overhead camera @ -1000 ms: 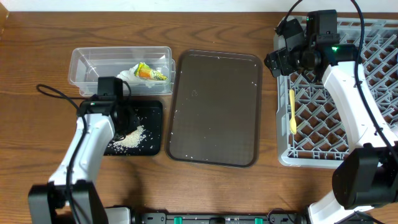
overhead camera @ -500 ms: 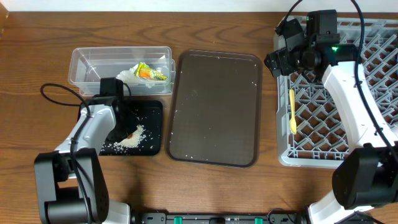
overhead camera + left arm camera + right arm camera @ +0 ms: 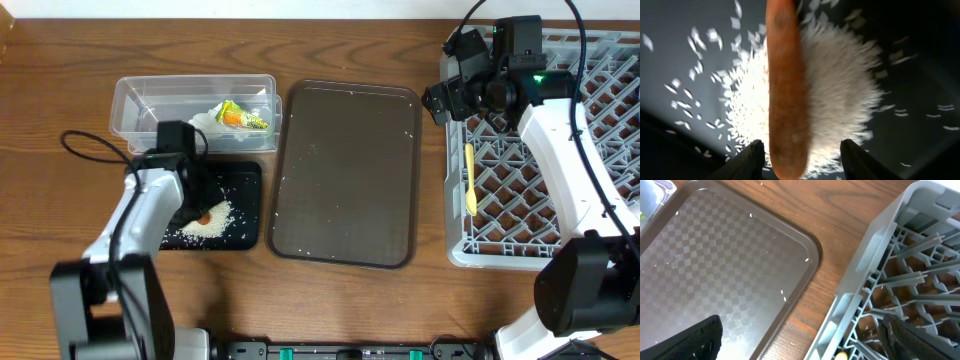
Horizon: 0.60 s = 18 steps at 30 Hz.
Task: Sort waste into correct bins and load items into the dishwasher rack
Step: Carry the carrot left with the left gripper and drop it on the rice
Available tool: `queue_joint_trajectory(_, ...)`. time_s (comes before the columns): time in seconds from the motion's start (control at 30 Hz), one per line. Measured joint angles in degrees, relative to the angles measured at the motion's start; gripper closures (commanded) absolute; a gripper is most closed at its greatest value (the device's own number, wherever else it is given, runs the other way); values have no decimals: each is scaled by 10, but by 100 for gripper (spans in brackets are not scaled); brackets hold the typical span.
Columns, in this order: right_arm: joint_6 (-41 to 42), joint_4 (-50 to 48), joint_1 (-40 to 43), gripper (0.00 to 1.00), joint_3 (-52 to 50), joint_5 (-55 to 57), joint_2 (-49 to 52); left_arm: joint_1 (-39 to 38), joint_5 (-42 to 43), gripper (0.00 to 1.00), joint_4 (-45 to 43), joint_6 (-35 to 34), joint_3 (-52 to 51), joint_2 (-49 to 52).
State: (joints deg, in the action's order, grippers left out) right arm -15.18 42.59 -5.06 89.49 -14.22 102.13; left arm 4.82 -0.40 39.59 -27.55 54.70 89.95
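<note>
The left fingers (image 3: 754,159) hang spread low over the black tray (image 3: 248,178), pinching nothing. The carrot stick (image 3: 786,85) lies between them, across the heap of rice (image 3: 840,95). Just beside that tray, the clear tub (image 3: 135,100) holds the tissue (image 3: 203,121) and the yellow-green wrapper (image 3: 242,117). The right fingers (image 3: 692,340) are spread wide and empty, above the strip of wooden desk (image 3: 60,60) between the brown tray (image 3: 350,170) and the grey rack (image 3: 600,160). 1 yellow spoon (image 3: 470,180) lies in the rack.
</note>
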Motion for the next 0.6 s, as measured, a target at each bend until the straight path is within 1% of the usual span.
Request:
queue_joint_trajectory(0.17, 0, -26, 0, 1, 0, 0, 0, 0, 0, 48, -3, 45, 31, -73)
queue_joint_trajectory(0.27, 23, -67, 1, 1, -1, 0, 0, -3, 0, 47, -6, 94, 45, -101)
queue_joint_trajectory(0.3, 40, -83, 3, 1, -1, 0, 0, -6, 0, 46, -6, 113, 47, -105)
queue_joint_trajectory(0.37, 76, -109, 10, 1, -1, 0, 0, -17, 0, 38, -5, 163, 49, -109)
queue_joint_trajectory(0.43, 119, -123, 24, 1, -1, 0, 0, -34, 2, 35, 4, 213, 50, -109)
queue_joint_trajectory(0.53, 163, -102, 54, 1, -1, 1, 0, -52, 7, 34, 31, 259, 50, -109)
queue_joint_trajectory(0.6, 186, -49, 78, 1, -1, 2, 0, -56, 17, 36, 60, 275, 50, -109)
